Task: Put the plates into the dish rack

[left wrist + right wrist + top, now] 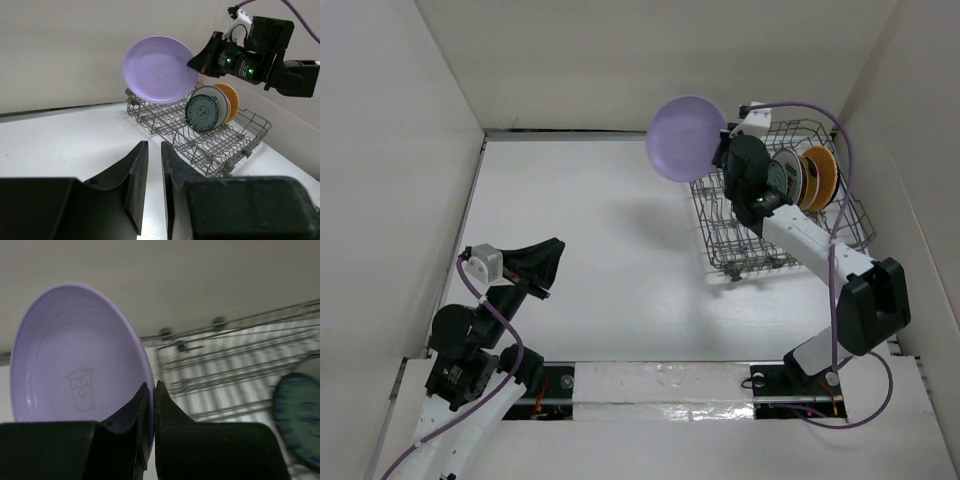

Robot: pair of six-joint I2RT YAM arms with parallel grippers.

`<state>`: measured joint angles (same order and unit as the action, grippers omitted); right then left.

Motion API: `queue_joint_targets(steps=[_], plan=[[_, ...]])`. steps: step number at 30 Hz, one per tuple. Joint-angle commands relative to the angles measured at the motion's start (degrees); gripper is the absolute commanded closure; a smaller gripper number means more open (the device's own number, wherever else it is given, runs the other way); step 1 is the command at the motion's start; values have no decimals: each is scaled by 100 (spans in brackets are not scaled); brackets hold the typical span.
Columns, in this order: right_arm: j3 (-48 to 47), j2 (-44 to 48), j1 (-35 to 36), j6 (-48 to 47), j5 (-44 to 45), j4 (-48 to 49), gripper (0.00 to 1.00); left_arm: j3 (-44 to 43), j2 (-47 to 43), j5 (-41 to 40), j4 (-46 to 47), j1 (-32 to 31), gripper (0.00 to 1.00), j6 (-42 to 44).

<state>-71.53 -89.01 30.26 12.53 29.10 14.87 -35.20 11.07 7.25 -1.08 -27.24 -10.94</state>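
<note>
Item 1: lavender plate (686,137) (159,70) (75,370). Round, with a small drawn figure and lettering on the face the right wrist camera sees. It is held on edge in the air at the far left corner of the dish rack.

Item 2: right pincer (722,140) (192,62) (149,390). Its 2 fingers are clamped on the rim of the lavender plate.

Item 3: dish rack (740,250) (215,145) (225,365). Grey wire, sitting at the far right corner of the white surface (600,250).

Item 4: teal patterned plate (783,175) (202,113). It stands upright among the tines in the far half of the rack.

Item 5: orange plate (820,178) (229,100). It stands upright to the right of the teal one, with other plates between them, toward the rack's right edge.

Item 6: left pincer (545,268) (154,175). It is over the near left part of the surface, well apart from the rack. The fingers stand a narrow slit apart, with nothing between them.
</note>
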Motion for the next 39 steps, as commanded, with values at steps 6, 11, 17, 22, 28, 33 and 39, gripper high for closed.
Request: queue_joint_targets(steps=[6,11,17,22,28,33,39], plan=[[-195,201,-635,-2517,2915,-56,100,-4,-368,225,328,-43,85,-75],[-475,-360,-828,-3722,3549,164,100,4,-413,225,311,-167,84,-66],[-749,-995,-829,-4873,3989,612,100,-13,-492,181,293,-220,83,-66],[-635,-1311,-829,-5595,4130,1404,100,-13,-536,190,302,-220,83,-57],[-643,-1601,-882,-5674,3936,1448,100,-13,-483,225,310,-220,83,-66],[-765,-1943,-829,-5815,3805,1527,100,-13,-386,189,275,-220,83,-57],[-854,-2243,-776,-6377,3726,1976,100,-4,-351,146,284,-220,83,-57]])
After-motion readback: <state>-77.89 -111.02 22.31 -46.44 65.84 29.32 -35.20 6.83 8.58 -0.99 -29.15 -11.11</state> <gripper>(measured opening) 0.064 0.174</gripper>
